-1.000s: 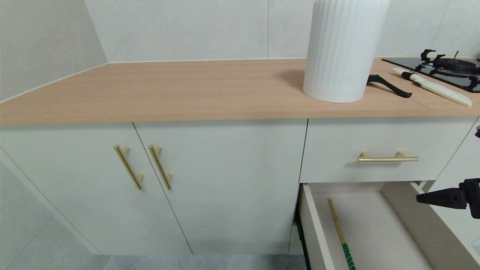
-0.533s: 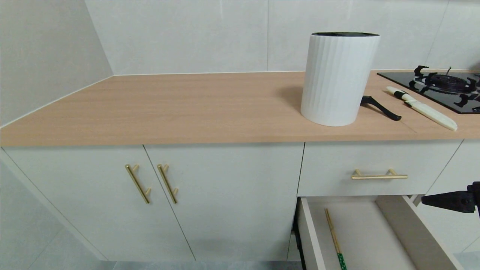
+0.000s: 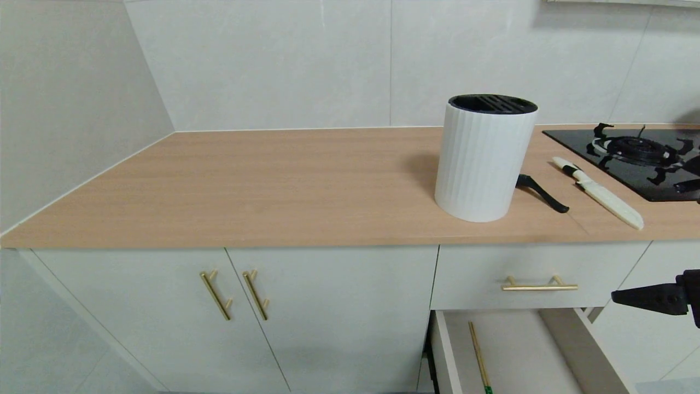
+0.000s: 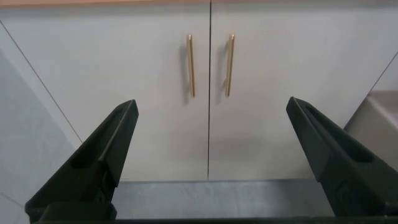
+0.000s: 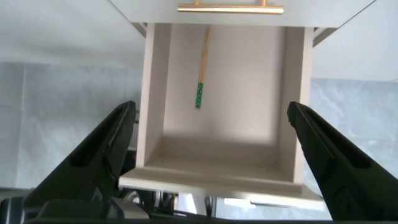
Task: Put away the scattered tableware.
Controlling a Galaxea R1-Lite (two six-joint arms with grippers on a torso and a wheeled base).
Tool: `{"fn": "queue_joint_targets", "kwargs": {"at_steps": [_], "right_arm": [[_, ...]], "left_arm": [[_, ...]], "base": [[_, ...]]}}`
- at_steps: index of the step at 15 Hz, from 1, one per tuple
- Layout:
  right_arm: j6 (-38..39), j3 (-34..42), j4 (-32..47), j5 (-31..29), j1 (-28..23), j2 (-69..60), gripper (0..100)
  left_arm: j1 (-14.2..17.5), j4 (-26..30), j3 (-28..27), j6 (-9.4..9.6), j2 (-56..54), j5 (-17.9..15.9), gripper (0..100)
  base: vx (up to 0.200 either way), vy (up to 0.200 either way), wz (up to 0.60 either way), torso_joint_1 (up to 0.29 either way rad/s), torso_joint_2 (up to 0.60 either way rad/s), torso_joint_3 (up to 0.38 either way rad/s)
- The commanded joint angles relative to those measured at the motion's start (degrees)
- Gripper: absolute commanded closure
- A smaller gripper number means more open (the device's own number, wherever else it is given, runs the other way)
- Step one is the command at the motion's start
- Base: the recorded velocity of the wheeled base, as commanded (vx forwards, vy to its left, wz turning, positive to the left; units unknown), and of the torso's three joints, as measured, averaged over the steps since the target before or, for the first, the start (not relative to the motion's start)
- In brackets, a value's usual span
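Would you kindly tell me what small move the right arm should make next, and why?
Probably raise the right gripper toward the white knife on the counter: its jaws stand open and empty, the drawer below is open with chopsticks inside, and the knife lies loose, not yet put away.

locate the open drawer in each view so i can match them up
head view: open drawer at lower right, below the horizontal gold handle.
right wrist view: open drawer seen from above, chopstick lying inside, gold handle at its far end.
left wrist view: probably the open drawer's pale corner beside the cabinet doors.
shared landmark: the gold handle, head and right wrist views.
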Motion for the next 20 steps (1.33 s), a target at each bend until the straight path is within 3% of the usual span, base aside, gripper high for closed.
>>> {"fn": "queue_joint_targets", "kwargs": {"at_steps": [1, 7, 8, 10, 12, 13, 16, 20], "right_arm": [[-0.1, 0.19, 0.06, 0.0, 0.1, 0.02, 0], [-3.96, 0.98, -1.88, 0.0, -0.07, 0.02, 0], [-4.31, -1.84, -8.29, 0.7, -3.15, 4.94, 0], [-9.15, -8.25, -11.72, 4.92, -9.3, 13.21, 0], [-13.63, -15.11, -13.66, 13.71, -13.61, 22.61, 0], [-14.33, -15.81, -14.36, 14.77, -14.13, 24.1, 0], [-17.59, -17.83, -27.89, 16.79, -15.1, 34.92, 0], [-17.5, -16.69, -33.61, 17.05, -15.1, 37.2, 0]], "left_arm": [[0.04, -0.01, 0.0, 0.0, 0.02, 0.01, 0], [0.04, -0.01, 0.0, 0.0, 0.02, 0.01, 0], [0.04, -0.01, 0.0, 0.0, 0.02, 0.01, 0], [0.04, -0.01, 0.0, 0.0, 0.02, 0.01, 0], [0.04, -0.01, 0.0, 0.0, 0.02, 0.01, 0], [0.04, -0.01, 0.0, 0.0, 0.02, 0.01, 0], [0.04, -0.01, 0.0, 0.0, 0.02, 0.01, 0], [0.04, -0.01, 0.0, 0.0, 0.02, 0.01, 0]], "base": [[0.0, 0.0, 0.0, 0.207, -0.48, -0.295], [0.0, 0.0, 0.0, 0.132, -0.3, -0.177], [0.0, 0.0, 0.0, 0.0, 0.0, 0.0], [0.0, 0.0, 0.0, 0.0, 0.0, 0.0], [0.0, 0.0, 0.0, 0.0, 0.0, 0.0], [0.0, 0.0, 0.0, 0.0, 0.0, 0.0], [0.0, 0.0, 0.0, 0.0, 0.0, 0.0], [0.0, 0.0, 0.0, 0.0, 0.0, 0.0]]}}
